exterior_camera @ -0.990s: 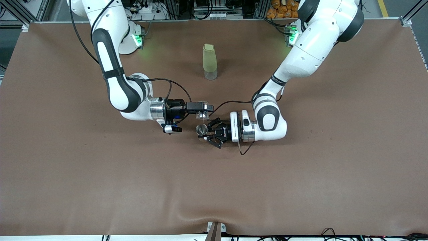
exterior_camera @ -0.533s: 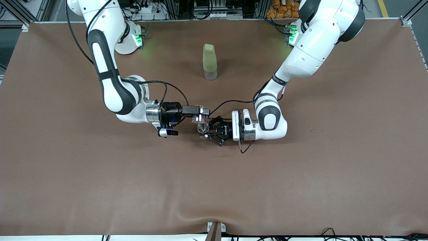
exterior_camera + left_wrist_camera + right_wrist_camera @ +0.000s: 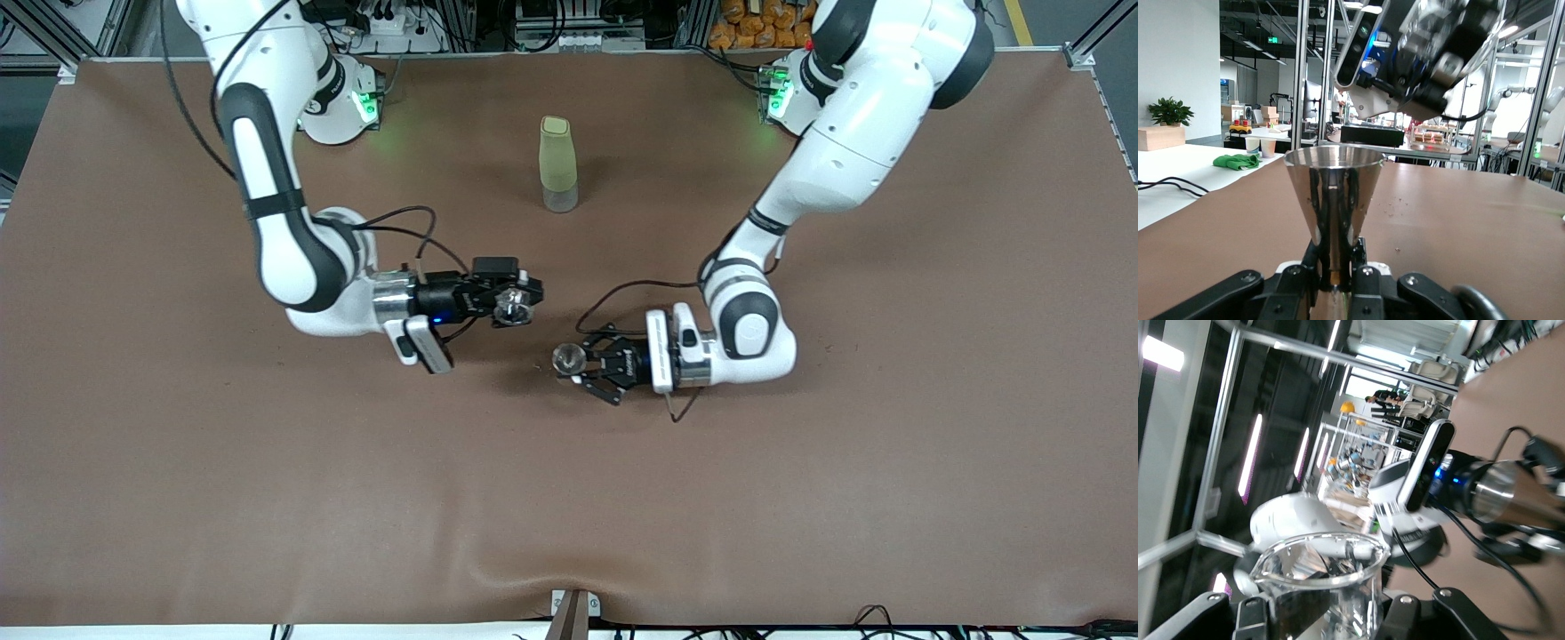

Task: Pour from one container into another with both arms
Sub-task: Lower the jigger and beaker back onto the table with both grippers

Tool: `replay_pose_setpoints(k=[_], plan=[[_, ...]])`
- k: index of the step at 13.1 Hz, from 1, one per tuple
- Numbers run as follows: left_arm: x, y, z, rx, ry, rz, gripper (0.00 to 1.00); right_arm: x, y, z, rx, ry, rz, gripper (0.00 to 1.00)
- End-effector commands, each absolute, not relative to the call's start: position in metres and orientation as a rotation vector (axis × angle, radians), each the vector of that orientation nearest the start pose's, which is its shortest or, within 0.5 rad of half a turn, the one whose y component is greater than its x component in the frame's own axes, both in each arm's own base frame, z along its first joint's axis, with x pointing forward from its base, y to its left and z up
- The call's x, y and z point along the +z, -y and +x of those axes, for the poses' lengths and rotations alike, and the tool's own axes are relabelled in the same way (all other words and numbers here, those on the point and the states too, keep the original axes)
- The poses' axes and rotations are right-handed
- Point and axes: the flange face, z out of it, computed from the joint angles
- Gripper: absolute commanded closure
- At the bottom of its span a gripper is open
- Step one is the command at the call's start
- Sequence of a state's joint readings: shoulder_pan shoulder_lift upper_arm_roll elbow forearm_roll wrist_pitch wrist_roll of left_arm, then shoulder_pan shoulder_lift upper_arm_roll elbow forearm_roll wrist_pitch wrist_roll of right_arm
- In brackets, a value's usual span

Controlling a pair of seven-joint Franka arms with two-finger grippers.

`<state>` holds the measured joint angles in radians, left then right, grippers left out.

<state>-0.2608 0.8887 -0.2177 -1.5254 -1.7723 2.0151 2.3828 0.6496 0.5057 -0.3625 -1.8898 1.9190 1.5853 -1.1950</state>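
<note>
While the left tool (image 3: 580, 362) is clenched on the small shiny steel hourglass jigger (image 3: 567, 358) over the brown bench (image 3: 800, 498), the right tool (image 3: 518, 300) grasps the tiny clear glass cup (image 3: 509, 306) just apart from it, both over mid-bench.

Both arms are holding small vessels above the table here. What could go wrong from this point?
1. The right gripper is shut on the glass cup, now well apart from the jigger; tipping it here would likely spill onto the table.
2. The left gripper is shut on the jigger's narrow waist, so a bump could pivot it.
3. Both grippers work close together, so a collision on re-approach is possible.
</note>
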Motion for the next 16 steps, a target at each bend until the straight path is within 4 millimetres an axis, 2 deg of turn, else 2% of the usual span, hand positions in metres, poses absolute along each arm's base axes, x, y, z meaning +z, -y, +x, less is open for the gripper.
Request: replay_pose_setpoints(k=[1,4,7,10,12,14,16], plan=[[0.185,0.31,0.632,1.12,1.139,1.288,1.0,0.311,-0.235,0.586,-0.43,0.594,-1.462,1.0],[0.184,0.241,0.649,1.104,1.157,1.228,1.0,0.302,-0.169,0.593,-0.58,0.805,-1.441,1.0],[0.18,0.161,0.654,1.056,1.224,1.181,1.0,0.294,-0.097,0.593,-0.688,0.989,-1.412,1.0],[0.175,0.061,0.647,0.996,1.274,1.165,1.0,0.283,-0.036,0.583,-0.775,1.139,-1.353,1.0],[0.164,0.0,0.638,0.968,1.289,1.202,1.0,0.274,-0.003,0.577,-0.839,1.216,-1.323,1.0],[0.155,-0.052,0.628,0.951,1.308,1.247,1.0,0.26,0.027,0.568,-0.892,1.283,-1.283,1.0],[0.139,-0.091,0.614,0.93,1.32,1.264,1.0,0.238,0.057,0.558,-0.962,1.356,-1.248,1.0]])
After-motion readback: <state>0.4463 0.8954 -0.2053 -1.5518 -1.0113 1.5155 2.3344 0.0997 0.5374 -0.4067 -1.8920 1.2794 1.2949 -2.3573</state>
